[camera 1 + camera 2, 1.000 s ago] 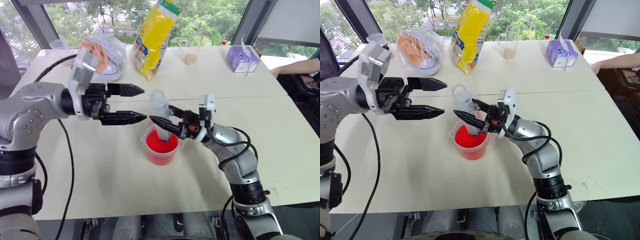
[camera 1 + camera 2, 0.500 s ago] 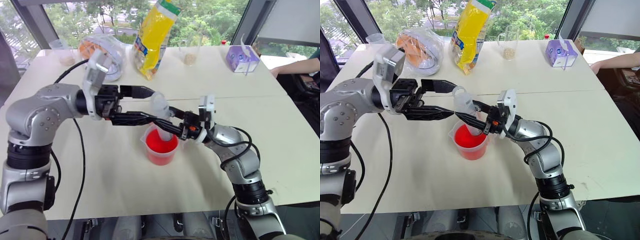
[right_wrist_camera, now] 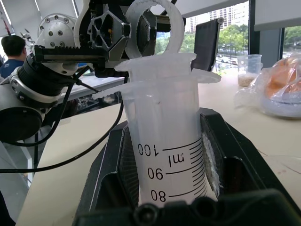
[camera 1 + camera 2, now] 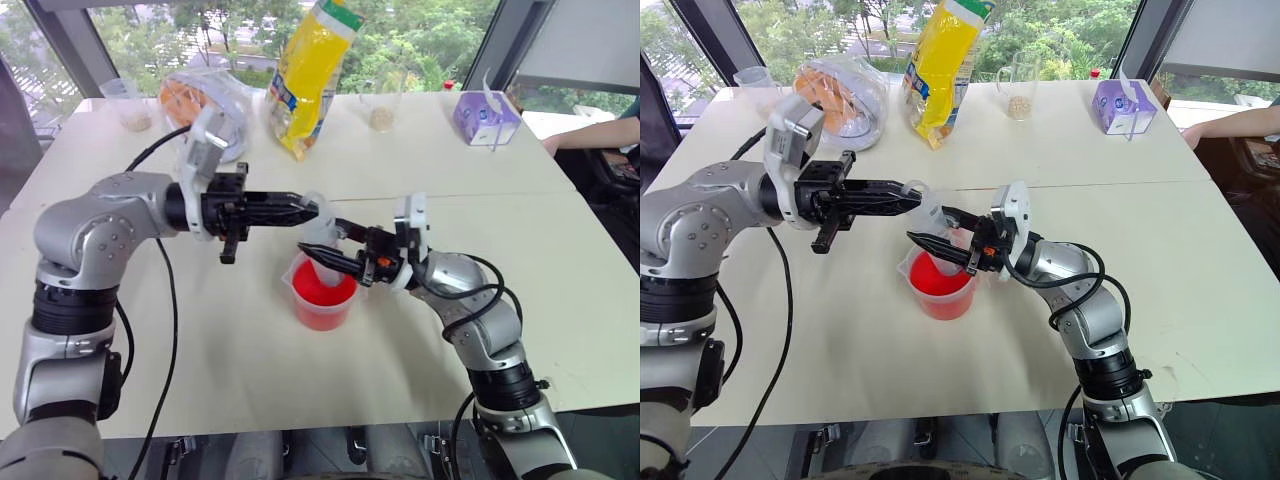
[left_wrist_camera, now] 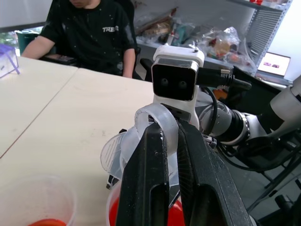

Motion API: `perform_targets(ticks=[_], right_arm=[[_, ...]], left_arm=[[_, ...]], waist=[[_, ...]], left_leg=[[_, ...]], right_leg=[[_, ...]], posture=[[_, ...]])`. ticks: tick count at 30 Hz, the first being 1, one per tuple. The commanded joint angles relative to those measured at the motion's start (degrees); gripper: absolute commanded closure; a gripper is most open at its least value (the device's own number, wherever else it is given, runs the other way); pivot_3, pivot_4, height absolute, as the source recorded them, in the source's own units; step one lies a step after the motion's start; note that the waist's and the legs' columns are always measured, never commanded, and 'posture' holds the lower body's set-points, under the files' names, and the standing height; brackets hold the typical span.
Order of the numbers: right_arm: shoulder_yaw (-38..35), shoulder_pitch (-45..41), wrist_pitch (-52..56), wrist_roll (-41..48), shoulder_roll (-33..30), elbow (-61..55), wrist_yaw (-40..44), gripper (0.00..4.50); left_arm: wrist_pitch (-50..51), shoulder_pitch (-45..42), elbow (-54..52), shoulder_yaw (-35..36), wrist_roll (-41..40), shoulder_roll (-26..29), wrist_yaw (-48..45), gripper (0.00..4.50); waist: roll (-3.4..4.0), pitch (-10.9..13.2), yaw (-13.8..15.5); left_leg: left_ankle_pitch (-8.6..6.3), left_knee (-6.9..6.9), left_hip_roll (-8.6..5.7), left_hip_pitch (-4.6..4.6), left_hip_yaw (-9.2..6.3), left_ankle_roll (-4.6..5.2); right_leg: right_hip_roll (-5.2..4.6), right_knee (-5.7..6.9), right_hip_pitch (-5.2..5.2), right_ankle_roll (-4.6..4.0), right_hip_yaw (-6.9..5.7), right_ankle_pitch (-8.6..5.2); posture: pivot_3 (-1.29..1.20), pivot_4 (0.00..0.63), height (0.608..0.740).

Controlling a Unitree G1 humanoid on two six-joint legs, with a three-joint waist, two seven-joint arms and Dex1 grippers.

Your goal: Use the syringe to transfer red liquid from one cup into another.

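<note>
Syringe (image 4: pixel 322 240): held tilted above the beaker, tip end down inside the rim, plunger ring at the top. Printed scale on the barrel reads toward one hundred near the flange.
Right gripper (image 4: pixel 318 250): reaches in from the right, fingers clamped on the syringe barrel just below the flange.
Left gripper (image 4: pixel 305 209): reaches in level from the left, fingers pressed together on the plunger ring – the ring sits between the fingertips (image 5: pixel 162 141).
Beaker (image 4: pixel 322 290): wide clear cup with spout, near centre of the table (image 4: pixel 200 340), red liquid (image 4: pixel 322 296) inside, directly under the syringe.
Small cup (image 5: pixel 37 207): narrow clear cup with red at its base – just beside the beaker.
Far edge: yellow bag (image 4: pixel 305 75), clear bag of orange items (image 4: pixel 205 100), purple box (image 4: pixel 485 115).
</note>
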Motion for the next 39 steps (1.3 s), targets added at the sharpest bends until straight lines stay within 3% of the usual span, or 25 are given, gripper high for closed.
perform_targets(ticks=[1,18,37,39], right_arm=[[-0.1,-0.1,1.7,1.8,-0.5,-1.4,0.4,3.07],[1.0,0.6,2.9,3.3,-1.5,1.1,2.3,3.07],[-0.7,-3.6,4.3,4.8,-0.9,-1.6,0.5,3.07],[-1.4,-4.6,5.1,5.5,-1.0,-2.4,0.1,3.07]], left_arm=[[-0.9,-4.1,-0.2,1.7,-0.8,-0.5,-0.1,4.46],[-2.1,-10.5,4.1,4.0,0.5,-0.7,0.3,4.46],[-1.3,-7.9,3.7,3.4,1.0,-0.4,-0.2,4.46],[-0.6,-7.6,3.8,3.8,0.4,-0.6,0.4,3.65]], waist=[[0.00,0.0,0.0],[0.00,0.0,-0.1],[0.00,0.0,-0.1],[0.00,0.0,-0.1]], left_leg=[[0.00,0.00,0.00,0.00,0.00,0.00],[0.00,0.00,0.00,0.00,-0.01,0.00],[0.00,0.00,0.00,0.00,-0.01,0.00],[0.00,0.00,0.00,0.00,-0.01,0.00]], right_leg=[[0.00,0.00,0.00,0.00,0.00,0.00],[0.01,0.01,0.00,0.00,0.00,0.00],[0.01,0.02,0.00,0.00,0.00,0.00],[0.01,0.02,0.00,0.00,0.00,0.00]], posture=[[0.00,0.150,0.740],[0.00,0.150,0.740],[0.00,0.150,0.740],[0.00,0.150,0.740]])
